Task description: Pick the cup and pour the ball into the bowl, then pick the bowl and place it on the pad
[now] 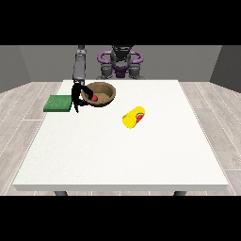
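**Hand at the bowl's rim**

The hand at the view's left is gripping the brown bowl by its rim, the red ball sitting inside. The green pad is lying just beside; the yellow cup is resting tipped on the white tabletop, grey walls behind

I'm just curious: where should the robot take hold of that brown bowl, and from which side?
Probably the bowl's rim nearest the green pad, approached from that side. The thin raised edge suits pinching, and the hand at the view's left is already there. The ball sits inside.
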### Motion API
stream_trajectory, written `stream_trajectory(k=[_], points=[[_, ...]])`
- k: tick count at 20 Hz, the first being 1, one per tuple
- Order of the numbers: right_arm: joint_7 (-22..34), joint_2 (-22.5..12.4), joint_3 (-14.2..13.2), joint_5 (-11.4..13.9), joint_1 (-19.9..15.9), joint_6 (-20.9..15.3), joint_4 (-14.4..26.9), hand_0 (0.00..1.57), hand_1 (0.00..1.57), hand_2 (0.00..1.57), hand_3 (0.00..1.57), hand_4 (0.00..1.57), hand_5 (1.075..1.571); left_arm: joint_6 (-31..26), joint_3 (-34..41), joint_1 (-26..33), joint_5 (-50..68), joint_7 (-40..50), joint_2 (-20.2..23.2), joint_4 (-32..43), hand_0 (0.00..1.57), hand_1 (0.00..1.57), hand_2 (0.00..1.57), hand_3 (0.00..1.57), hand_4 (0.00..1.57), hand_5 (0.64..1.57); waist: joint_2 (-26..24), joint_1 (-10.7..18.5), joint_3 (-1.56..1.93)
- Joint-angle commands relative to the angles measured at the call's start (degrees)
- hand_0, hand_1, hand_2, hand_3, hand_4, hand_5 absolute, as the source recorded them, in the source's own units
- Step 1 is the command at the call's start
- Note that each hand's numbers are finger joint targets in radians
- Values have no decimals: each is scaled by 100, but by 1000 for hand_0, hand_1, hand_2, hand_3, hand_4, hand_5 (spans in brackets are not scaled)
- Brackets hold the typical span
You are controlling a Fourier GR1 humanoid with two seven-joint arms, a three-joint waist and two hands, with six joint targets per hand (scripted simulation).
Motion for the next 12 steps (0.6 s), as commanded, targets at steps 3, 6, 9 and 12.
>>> stream_trajectory(k=[3,6,9,12], points=[[2203,-536,524,471,-543,53,-635,1571,1571,1571,1571,1263,1464,-90,109,437,-200,-319,133,813,0,0,0,0,0,1547,-656,-491,73],[2584,-612,512,389,-644,230,-836,1571,1571,1571,1571,1250,1476,-449,325,780,-141,-587,452,1156,0,0,0,0,0,1543,-670,-651,84],[2289,-985,50,-54,-737,753,-394,1571,1571,1571,1571,1283,1481,-413,384,869,-134,-877,478,952,0,0,0,0,0,1542,-316,-640,92],[1426,-1503,-172,27,-555,1051,-44,1571,1571,1571,1571,1299,1520,-371,497,814,-57,-851,671,851,0,0,0,0,0,1539,2,-664,99]])
